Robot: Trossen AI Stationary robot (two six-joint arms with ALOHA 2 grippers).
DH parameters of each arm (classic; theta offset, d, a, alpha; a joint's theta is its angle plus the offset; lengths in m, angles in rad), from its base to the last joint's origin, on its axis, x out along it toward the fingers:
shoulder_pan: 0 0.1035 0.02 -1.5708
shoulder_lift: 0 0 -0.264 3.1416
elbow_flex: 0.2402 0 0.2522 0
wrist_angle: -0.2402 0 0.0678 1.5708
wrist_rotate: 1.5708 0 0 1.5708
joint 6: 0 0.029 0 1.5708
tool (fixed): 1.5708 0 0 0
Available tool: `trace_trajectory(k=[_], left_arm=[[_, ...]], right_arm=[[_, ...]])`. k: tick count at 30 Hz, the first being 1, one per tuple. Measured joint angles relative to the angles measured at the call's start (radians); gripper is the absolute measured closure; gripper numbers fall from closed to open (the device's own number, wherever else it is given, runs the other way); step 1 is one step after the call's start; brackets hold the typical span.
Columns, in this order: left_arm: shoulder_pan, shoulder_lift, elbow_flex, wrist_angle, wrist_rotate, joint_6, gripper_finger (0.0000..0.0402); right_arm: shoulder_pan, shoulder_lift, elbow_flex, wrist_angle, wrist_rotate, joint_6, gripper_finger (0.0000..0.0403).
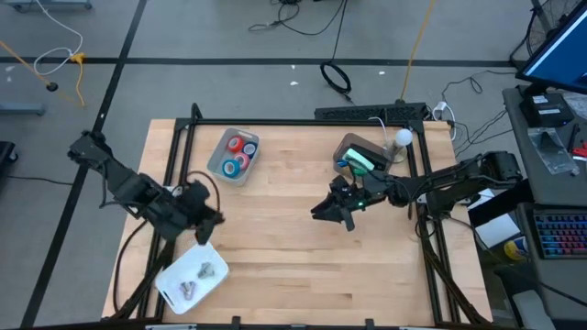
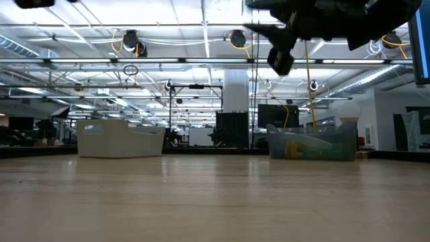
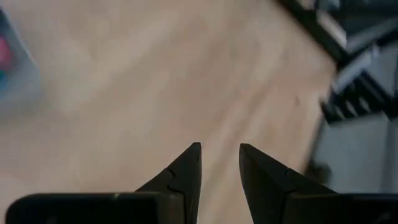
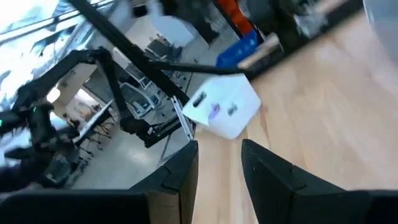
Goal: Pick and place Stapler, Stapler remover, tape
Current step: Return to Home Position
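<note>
tape rolls point(image 1: 236, 145): 4 (2 red, 2 blue) | left claw point(image 3: 219, 149), right claw point(image 4: 219, 144): parted

Big open lab here, probably a robotics floor: exposed ceiling pipes point(image 2: 168, 61), cables point(image 1: 307, 16) trailing over grey floor point(image 1: 229, 37), a keyboard point(image 1: 559, 235) alongside.

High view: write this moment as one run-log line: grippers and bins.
left gripper open, empty | right gripper open, empty | tape rolls in gray bin | staple removers in white bin
</note>
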State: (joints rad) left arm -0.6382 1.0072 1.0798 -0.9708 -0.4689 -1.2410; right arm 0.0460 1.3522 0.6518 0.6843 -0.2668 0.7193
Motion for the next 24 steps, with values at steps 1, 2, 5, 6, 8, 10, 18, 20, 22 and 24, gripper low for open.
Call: trace_trajectory(k=[1,2,5,6,8,10,18,20,22,24], left_arm=[[0.008,-0.008,0.0,0.0,-0.054,0.026,0.0293],[0.015,-0.013,0.0,0.001,-0.107,0.056,0.0293],[0.04,-0.022,0.0,0.012,-0.207,0.183,0.0293],[0.052,-0.025,0.0,0.019,-0.21,0.223,0.0293],[0.071,-0.028,0.0,0.047,-0.193,0.281,0.0293],[0.086,-0.029,0.0,0.098,-0.167,0.353,0.0293],[0.143,-0.029,-0.021,0.371,-0.059,0.711,0.0293],[0.163,-0.034,-0.066,0.457,-0.039,0.764,0.0293],[0.191,-0.047,-0.137,0.562,0.025,0.805,0.0293],[0.229,-0.064,-0.218,0.687,0.087,0.832,0.0293]], right_arm=[[0.0,-0.011,0.0,0.005,0.0,-0.033,0.0289],[0.0,-0.023,0.0,0.015,0.0,-0.069,0.0289],[0.0,-0.073,0.0,-0.006,-0.002,-0.177,0.0289],[0.0,-0.095,0.0,-0.019,-0.003,-0.21,0.0289],[0.0,-0.151,0.0,-0.07,-0.003,-0.269,0.0289],[0.0,-0.21,0.0,-0.154,0.004,-0.326,0.0289],[0.023,-0.462,0.0,-0.591,0.222,-0.422,0.0289],[0.039,-0.517,0.0,-0.663,0.272,-0.429,0.0289],[0.057,-0.568,0.0,-0.721,0.316,-0.437,0.0289],[0.074,-0.613,0.0,-0.782,0.354,-0.44,0.0288]])
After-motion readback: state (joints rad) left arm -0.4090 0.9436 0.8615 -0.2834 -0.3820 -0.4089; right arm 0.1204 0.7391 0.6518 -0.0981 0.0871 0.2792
